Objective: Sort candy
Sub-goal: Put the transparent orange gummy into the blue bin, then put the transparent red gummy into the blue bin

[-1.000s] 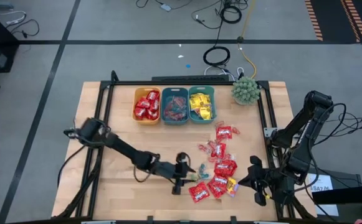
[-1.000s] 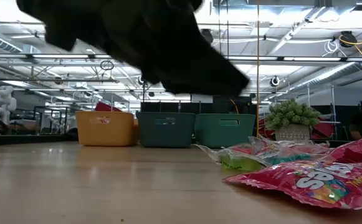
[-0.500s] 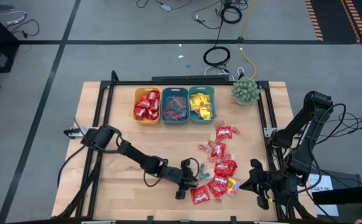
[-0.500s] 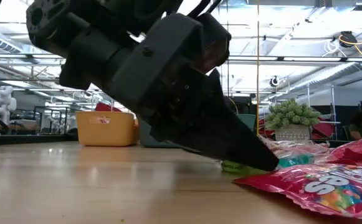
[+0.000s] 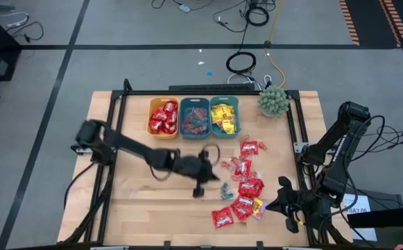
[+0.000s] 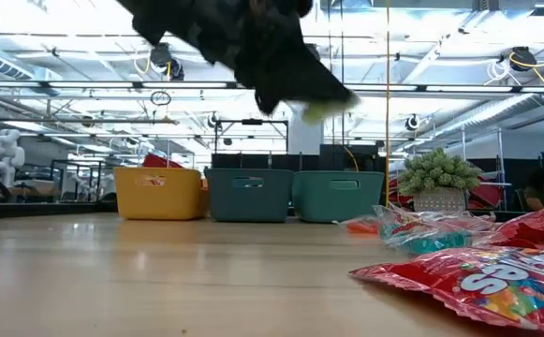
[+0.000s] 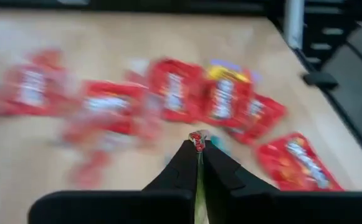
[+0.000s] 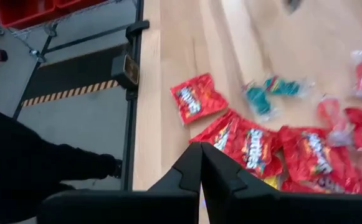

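Candy lies loose on the table's right half: shiny red packets (image 5: 246, 187) and small teal-wrapped pieces (image 8: 255, 99). More candy fills the orange bin (image 5: 164, 118) and two teal bins (image 5: 195, 118) (image 5: 224, 117) at the far edge. My left gripper (image 5: 215, 173) hangs above the table just left of the loose pile, shut on a small yellow-green wrapped piece (image 6: 320, 110). My right gripper (image 5: 288, 208) waits shut near the table's near right corner, over red packets (image 8: 255, 146). My left gripper pinches the small yellow-green piece (image 7: 198, 183) between its two shut fingers; a sliver of it shows in the seam between them. In the low view the piece sticks out at the fingertips (image 6: 339, 96), lifted well clear of the table.
A green spiky plant (image 5: 274, 101) stands at the far right behind the bins. A black frame rail (image 5: 295, 132) runs along the table's right side. Bare wood (image 5: 139, 201) spreads over the near left part.
My left gripper has dipped onto the table at the pile's left edge, shut on the small yellow-green piece, then risen and drawn back toward the far edge. The piece has been lifted clear of the table. The red packets stay where they were.
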Motion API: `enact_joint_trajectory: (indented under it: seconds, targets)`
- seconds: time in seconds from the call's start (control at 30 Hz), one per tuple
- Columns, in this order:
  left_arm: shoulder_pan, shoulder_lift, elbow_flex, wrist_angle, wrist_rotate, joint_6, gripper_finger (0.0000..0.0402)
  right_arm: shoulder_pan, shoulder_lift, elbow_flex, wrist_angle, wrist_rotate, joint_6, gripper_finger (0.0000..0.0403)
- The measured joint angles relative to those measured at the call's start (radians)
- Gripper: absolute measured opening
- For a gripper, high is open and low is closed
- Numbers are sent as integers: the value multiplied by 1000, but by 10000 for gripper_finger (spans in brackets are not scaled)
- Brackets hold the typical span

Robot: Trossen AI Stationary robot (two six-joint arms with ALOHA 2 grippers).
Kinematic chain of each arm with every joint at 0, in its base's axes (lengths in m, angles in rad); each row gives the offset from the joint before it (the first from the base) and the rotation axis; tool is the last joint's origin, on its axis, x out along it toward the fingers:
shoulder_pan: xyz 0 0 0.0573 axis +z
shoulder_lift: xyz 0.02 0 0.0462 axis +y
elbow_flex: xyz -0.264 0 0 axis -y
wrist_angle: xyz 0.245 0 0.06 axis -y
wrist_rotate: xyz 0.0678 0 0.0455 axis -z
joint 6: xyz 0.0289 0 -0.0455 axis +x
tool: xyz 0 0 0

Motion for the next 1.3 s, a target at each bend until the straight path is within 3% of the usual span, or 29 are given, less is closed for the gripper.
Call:
enact_joint_trajectory:
  seconds: [0.27, 0.43, 0.67, 0.87, 1.1, 1.3]
  targets:
    - [284, -239, -8, -114, -5, 139, 10, -3, 0, 0, 3, 106, 33, 0]
    - [501, -257, -8, -126, 113, 141, 10, -9, 0, 0, 7, 105, 120, 0]
    - [682, -245, -8, -123, 93, 140, 37, -28, 0, 0, 7, 105, 237, 0]
    - [773, -245, -8, -131, 161, 139, 108, -62, 0, 0, 6, 106, 248, 0]
    - [790, -245, -8, -164, 177, 139, 197, -115, 0, 0, 4, 106, 246, 0]
    - [790, -245, -7, -167, 181, 140, 227, -141, 0, 0, 1, 106, 244, 0]
